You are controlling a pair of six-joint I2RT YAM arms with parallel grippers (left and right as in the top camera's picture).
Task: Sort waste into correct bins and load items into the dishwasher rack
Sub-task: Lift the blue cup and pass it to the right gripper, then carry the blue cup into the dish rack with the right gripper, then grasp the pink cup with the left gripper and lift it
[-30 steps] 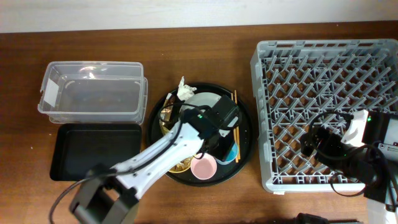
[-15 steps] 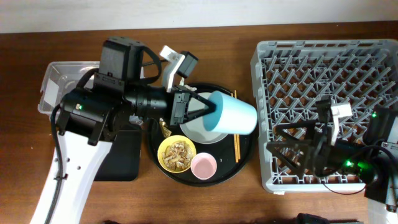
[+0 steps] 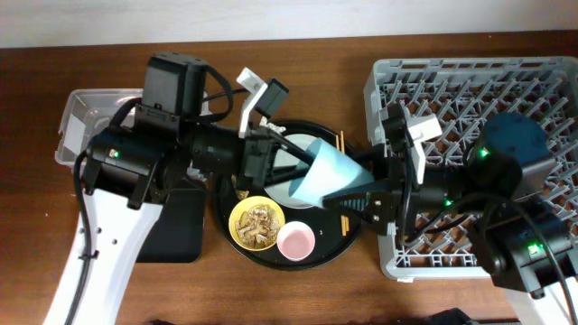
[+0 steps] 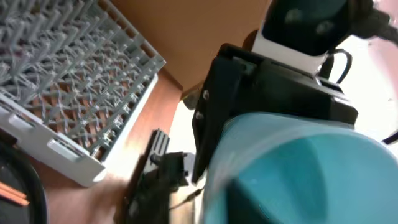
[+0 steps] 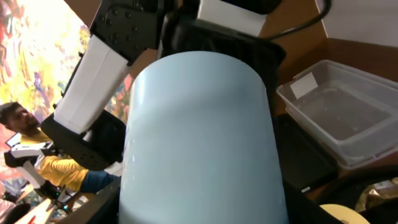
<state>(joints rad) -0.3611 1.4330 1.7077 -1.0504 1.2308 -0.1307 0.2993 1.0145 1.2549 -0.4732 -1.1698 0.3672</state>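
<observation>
The blue cup [image 3: 332, 173] hangs tilted above the round black tray, between both arms. My left gripper [image 3: 291, 164] is shut on its rim from the left; the left wrist view looks into the cup [image 4: 311, 174]. My right gripper [image 3: 354, 191] reaches in from the right, its fingers pressed on both sides of the cup [image 5: 199, 137]. The yellow bowl [image 3: 256, 224] holds brown food scraps. The pink cup [image 3: 295, 240] stands beside it. The plate [image 3: 282, 188] and chopsticks [image 3: 343, 215] are partly covered. The napkin and wrapper are partly hidden.
The grey rack [image 3: 506, 90] stands at the right and shows in the left wrist view [image 4: 68, 74]. The clear box [image 3: 77, 117] and the shallow black tray [image 3: 181, 233] lie under my left arm. The round black tray [image 3: 358, 231] sits mid-table.
My left arm lifted the blue cup off the round tray and tilted it. My right arm swung left from the rack and closed around the cup.
</observation>
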